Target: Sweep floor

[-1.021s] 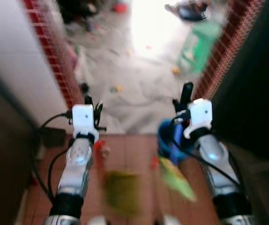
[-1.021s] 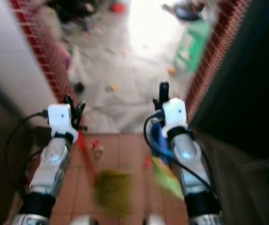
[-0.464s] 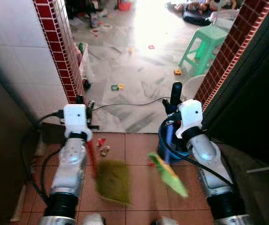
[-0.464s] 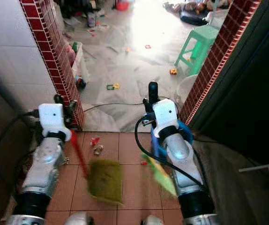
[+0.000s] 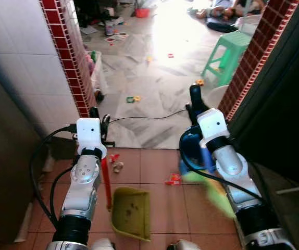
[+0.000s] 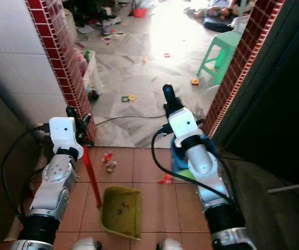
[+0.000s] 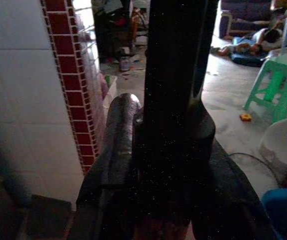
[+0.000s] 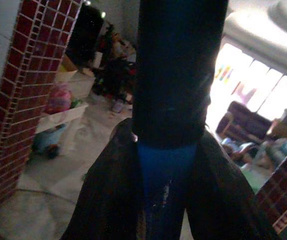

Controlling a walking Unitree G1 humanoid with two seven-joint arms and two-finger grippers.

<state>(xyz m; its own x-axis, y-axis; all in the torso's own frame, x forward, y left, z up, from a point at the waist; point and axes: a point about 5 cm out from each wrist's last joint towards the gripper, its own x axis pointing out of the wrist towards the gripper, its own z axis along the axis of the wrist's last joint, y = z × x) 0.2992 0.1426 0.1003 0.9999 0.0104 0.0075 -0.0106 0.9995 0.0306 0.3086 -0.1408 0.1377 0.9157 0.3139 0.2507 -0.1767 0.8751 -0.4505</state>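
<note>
Left gripper [image 5: 98,115] is clamped on the red handle of the green dustpan [image 5: 131,212], whose pan rests on the terracotta floor tiles [image 5: 154,165] between the arms. Right gripper [image 5: 195,100] is closed round the blue broom handle [image 8: 166,175]; its green bristles [image 5: 214,188] blur beside a blue bucket [image 5: 191,146]. Red scraps [image 5: 172,179] lie near the pan.
</note>
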